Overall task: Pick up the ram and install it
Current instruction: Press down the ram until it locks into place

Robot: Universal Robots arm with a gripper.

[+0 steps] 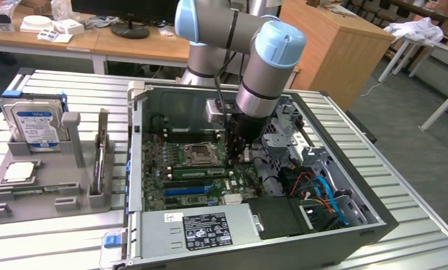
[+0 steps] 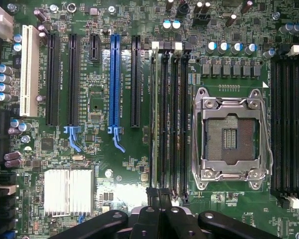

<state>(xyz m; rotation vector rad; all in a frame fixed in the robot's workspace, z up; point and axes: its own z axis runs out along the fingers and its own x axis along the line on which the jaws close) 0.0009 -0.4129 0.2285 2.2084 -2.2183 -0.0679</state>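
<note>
Ram [image 2: 153,114] stands edge-up in the outer slot of the bank beside the empty processor socket [image 2: 232,134], its long axis running straight away from the claw [image 2: 159,199], which hovers shut and empty-handed over the slots' near end.

Green motherboard [image 2: 124,164], one blue slot [image 2: 114,79], black memory slots [image 2: 172,119].

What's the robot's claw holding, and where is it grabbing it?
Cannot tell. The gripper is shut just above the memory slots, but its grip is hidden.
</note>
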